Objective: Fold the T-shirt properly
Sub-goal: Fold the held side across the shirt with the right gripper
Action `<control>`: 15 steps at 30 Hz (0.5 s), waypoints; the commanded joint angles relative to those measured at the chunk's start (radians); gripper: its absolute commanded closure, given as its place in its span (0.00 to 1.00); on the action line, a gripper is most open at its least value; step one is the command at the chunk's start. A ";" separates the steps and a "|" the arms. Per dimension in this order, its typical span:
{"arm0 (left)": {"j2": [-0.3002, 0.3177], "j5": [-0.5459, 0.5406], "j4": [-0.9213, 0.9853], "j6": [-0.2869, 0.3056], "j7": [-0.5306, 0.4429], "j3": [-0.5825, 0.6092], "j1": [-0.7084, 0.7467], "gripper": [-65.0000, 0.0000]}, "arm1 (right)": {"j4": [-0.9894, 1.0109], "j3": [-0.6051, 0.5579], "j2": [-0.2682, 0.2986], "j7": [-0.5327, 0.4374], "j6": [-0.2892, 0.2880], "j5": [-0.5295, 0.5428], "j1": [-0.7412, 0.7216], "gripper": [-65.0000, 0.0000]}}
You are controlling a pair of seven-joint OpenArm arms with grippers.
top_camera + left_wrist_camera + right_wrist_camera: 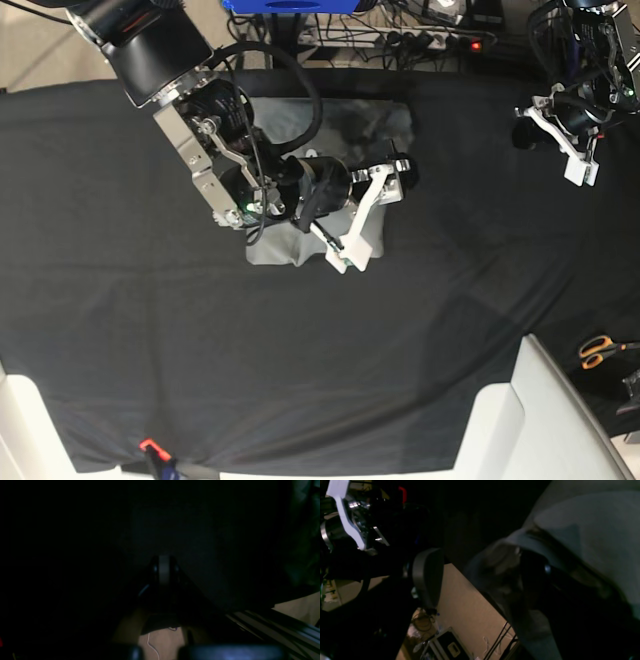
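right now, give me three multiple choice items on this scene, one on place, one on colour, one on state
1. Where does the T-shirt lie?
A. toward the far middle of the table cloth
B. on the near edge
C. off on the floor

2. What colour is the table cloth?
A. white
B. black
C. red

3. How does the right gripper stand?
A. shut on the T-shirt
B. open over the T-shirt
C. shut, far from the T-shirt

Answers:
1 A, the base view shows the folded grey bundle toward the far middle.
2 B, the cloth is black all around the T-shirt.
3 B, its white fingers are spread apart above the T-shirt's edge, clamping nothing.
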State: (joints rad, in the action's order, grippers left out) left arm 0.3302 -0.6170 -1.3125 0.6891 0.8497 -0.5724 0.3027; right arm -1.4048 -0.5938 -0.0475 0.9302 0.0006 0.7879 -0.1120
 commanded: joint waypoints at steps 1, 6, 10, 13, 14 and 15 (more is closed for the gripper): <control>0.019 -0.014 -0.014 0.009 -0.014 -0.007 0.000 1.00 | -0.023 -0.001 -0.013 -0.009 -0.009 0.020 -0.024 0.30; 0.019 -0.014 -0.012 0.009 -0.014 -0.007 -0.001 1.00 | -0.132 -0.002 0.013 0.045 -0.075 0.018 -0.045 0.31; 0.019 -0.014 -0.012 0.009 -0.014 -0.007 -0.001 1.00 | -0.334 0.013 0.122 0.065 -0.030 0.018 0.002 0.31; 0.019 -0.014 -0.012 0.009 -0.014 -0.010 0.000 1.00 | -0.393 0.119 0.163 0.063 0.051 0.020 0.082 0.43; 0.020 -0.014 -0.012 0.009 -0.016 -0.010 0.000 1.00 | -0.390 0.165 0.165 0.059 0.055 0.020 0.110 0.52; 0.020 -0.014 -0.012 0.009 -0.016 -0.011 0.000 1.00 | -0.379 0.214 0.166 0.057 0.043 0.020 0.131 0.64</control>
State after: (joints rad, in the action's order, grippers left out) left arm 0.3305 -0.6163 -1.3125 0.6891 0.8501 -0.5758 0.3031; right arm -1.7634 -0.3775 0.1261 1.0119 0.0528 0.7887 0.0452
